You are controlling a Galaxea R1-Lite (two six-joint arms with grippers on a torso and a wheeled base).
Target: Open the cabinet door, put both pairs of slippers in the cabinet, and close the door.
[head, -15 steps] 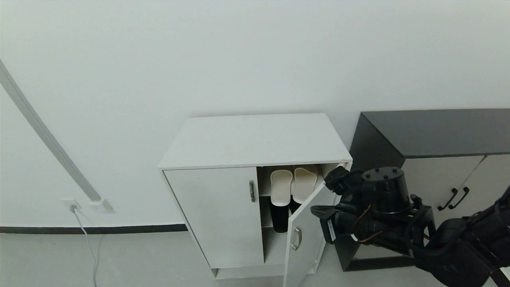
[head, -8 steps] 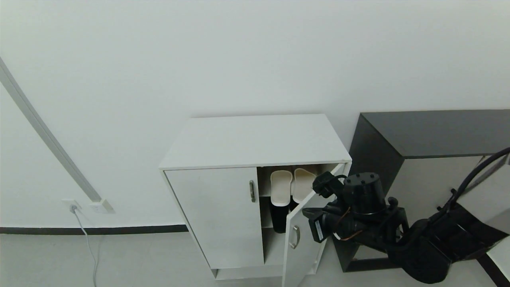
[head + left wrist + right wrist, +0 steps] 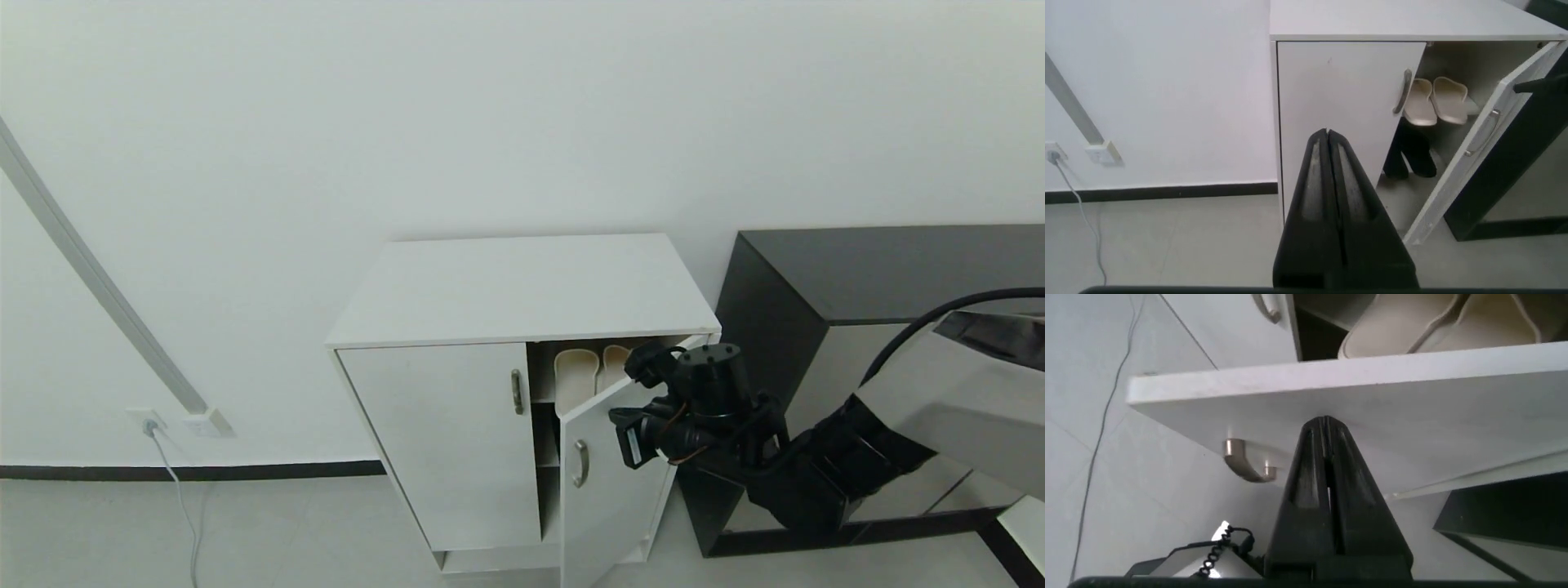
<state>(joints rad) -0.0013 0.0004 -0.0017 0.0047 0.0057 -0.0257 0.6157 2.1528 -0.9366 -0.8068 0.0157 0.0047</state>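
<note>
The right claw has its two fingers pressed flat together with nothing between them, and their tips appear to touch the outer face of the cabinet door just under its top edge, on the hinge side of the curved metal handle. The door hangs partly open, swung out toward six o'clock from its hinges on the cabinet's three o'clock side, and in the head view it covers the greater part of the opening. Over its top edge, the ends of the beige slippers show on the upper shelf, lying side by side. Below them, in the left wrist view, the dark slippers stand on end on a lower shelf. Both pairs are inside the white cabinet. The right arm fills the space between the door and the black sideboard, which stands just beside the cabinet at three o'clock. The left door is shut, its own handle near the middle seam. The left claw, likewise closed on nothing, hangs in the air well apart from the cabinet, pointed at that shut door. At nine o'clock of the cabinet, low on the wall, sits a socket with a pale cable trailing down to the grey floor. A grey conduit runs aslant up the wall toward ten o'clock from a box beside the socket.
</note>
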